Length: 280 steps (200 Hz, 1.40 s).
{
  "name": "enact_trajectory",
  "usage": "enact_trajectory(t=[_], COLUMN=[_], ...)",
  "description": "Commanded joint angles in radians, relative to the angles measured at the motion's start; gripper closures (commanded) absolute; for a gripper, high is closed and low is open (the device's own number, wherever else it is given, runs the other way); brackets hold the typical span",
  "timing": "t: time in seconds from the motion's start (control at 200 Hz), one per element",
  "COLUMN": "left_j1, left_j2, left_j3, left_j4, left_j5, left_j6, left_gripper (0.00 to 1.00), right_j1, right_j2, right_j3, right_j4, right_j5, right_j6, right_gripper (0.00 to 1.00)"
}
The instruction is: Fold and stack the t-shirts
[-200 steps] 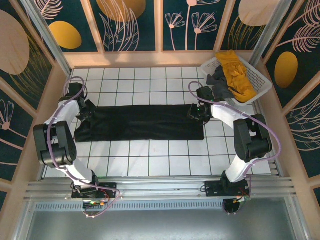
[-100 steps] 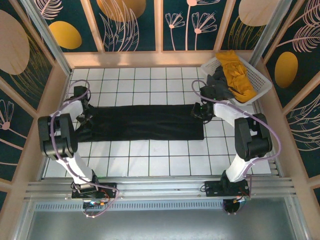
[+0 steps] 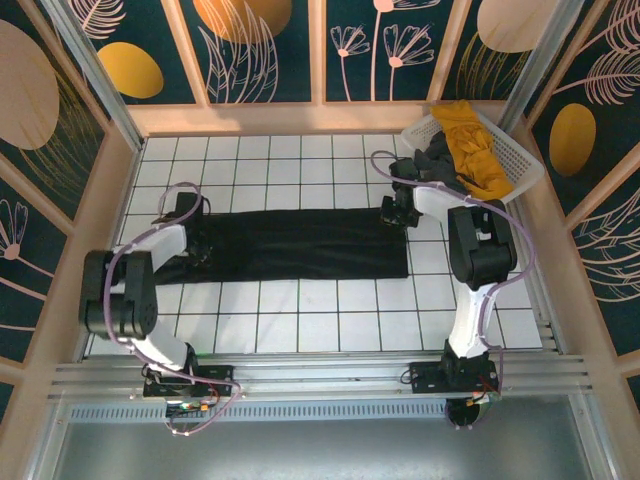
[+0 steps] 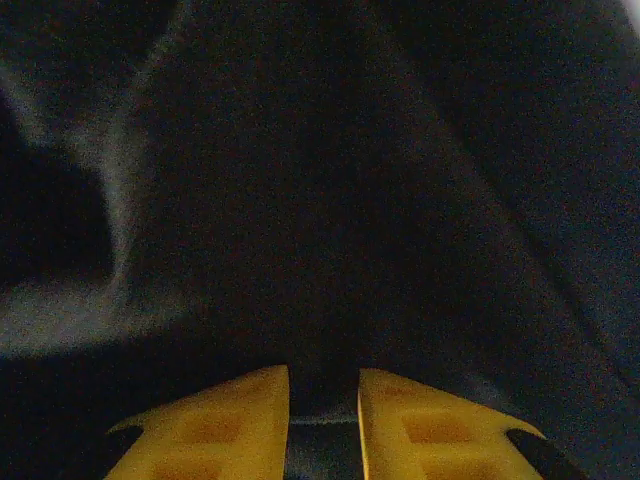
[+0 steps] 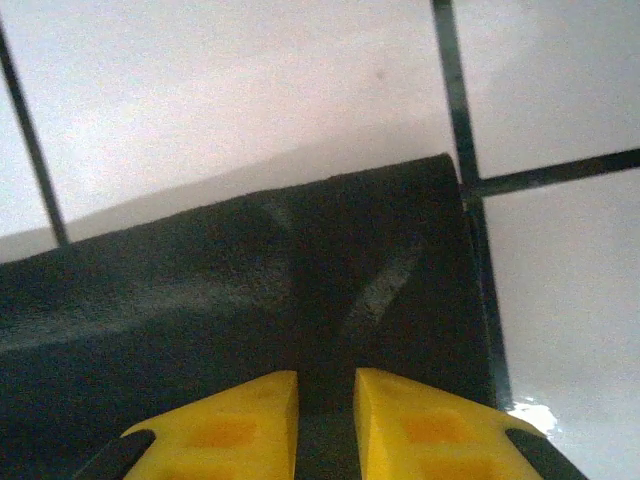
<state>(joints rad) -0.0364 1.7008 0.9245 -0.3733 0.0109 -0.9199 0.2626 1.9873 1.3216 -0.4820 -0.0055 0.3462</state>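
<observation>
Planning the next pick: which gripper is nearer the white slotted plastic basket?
Right. The right gripper is over the black cloth t-shirt beside the basket; left gripper is over its opposite end.

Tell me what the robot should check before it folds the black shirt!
1. Left claw gripping the black t-shirt: not ok, its fingers are apart over the cloth.
2. Right claw gripping a corner at the shirt's right end: not ok, its fingers are apart over the cloth.
3. Shirt's middle lying flat: ok.
4. Shirt's left end smooth: not ok, it is rumpled.
5. Mustard yellow t-shirt and dark grey t-shirt out of the way: ok, both are in the white basket.
</observation>
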Motion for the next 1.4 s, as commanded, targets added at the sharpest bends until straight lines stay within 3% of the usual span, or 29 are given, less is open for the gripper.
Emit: enact_trajectory(t=[0.0, 0.14, 0.265, 0.35, 0.45, 0.545, 0.656, 0.721, 0.846, 0.991, 1.091, 1.251, 1.396], left_j1=[-0.039, -0.106, -0.178, -0.236, -0.296, -0.331, -0.348, -0.356, -0.358, -0.358, -0.362, -0.391, -0.407], left_j2=[0.126, 0.345, 0.576, 0.754, 0.954, 1.076, 1.095, 1.094, 1.049, 0.853, 0.657, 0.352, 0.113], left_j3=[0.145, 0.385, 0.737, 1.036, 1.372, 1.548, 1.499, 1.505, 1.558, 1.471, 1.252, 0.820, 0.444], left_j4=[0.074, 0.055, -0.026, -0.105, -0.148, -0.068, 0.157, 0.207, 0.150, 0.064, 0.051, 0.065, 0.009], left_j5=[0.046, 0.063, 0.076, 0.104, 0.165, 0.260, 0.351, 0.362, 0.304, 0.168, 0.113, 0.129, 0.241], left_j6=[-0.020, 0.008, 0.051, 0.077, 0.071, 0.008, -0.079, -0.073, 0.017, 0.139, 0.173, 0.188, 0.198], left_gripper=[0.76, 0.76, 0.76, 0.75, 0.75, 0.75, 0.73, 0.70, 0.62, 0.48, 0.46, 0.45, 0.49], right_j1=[-0.020, -0.014, 0.057, 0.149, 0.326, 0.407, 0.489, 0.507, 0.505, 0.489, 0.471, 0.405, 0.388], right_j2=[-0.034, -0.205, -0.355, -0.422, -0.418, -0.343, -0.267, -0.236, -0.247, -0.364, -0.501, -0.660, -0.674], right_j3=[-0.102, -0.316, -0.480, -0.564, -0.528, -0.515, -0.469, -0.432, -0.375, -0.372, -0.400, -0.500, -0.564], right_j4=[-0.103, -0.107, -0.145, -0.153, -0.172, -0.155, -0.117, -0.100, -0.111, -0.203, -0.295, -0.375, -0.332], right_j5=[0.099, 0.088, 0.028, -0.085, -0.181, -0.351, -0.434, -0.446, -0.392, -0.286, -0.219, -0.179, -0.223], right_j6=[0.013, 0.075, 0.133, 0.160, 0.177, 0.212, 0.226, 0.233, 0.248, 0.300, 0.351, 0.380, 0.344], right_gripper=[0.77, 0.77, 0.77, 0.76, 0.76, 0.76, 0.75, 0.75, 0.72, 0.67, 0.62, 0.59, 0.57])
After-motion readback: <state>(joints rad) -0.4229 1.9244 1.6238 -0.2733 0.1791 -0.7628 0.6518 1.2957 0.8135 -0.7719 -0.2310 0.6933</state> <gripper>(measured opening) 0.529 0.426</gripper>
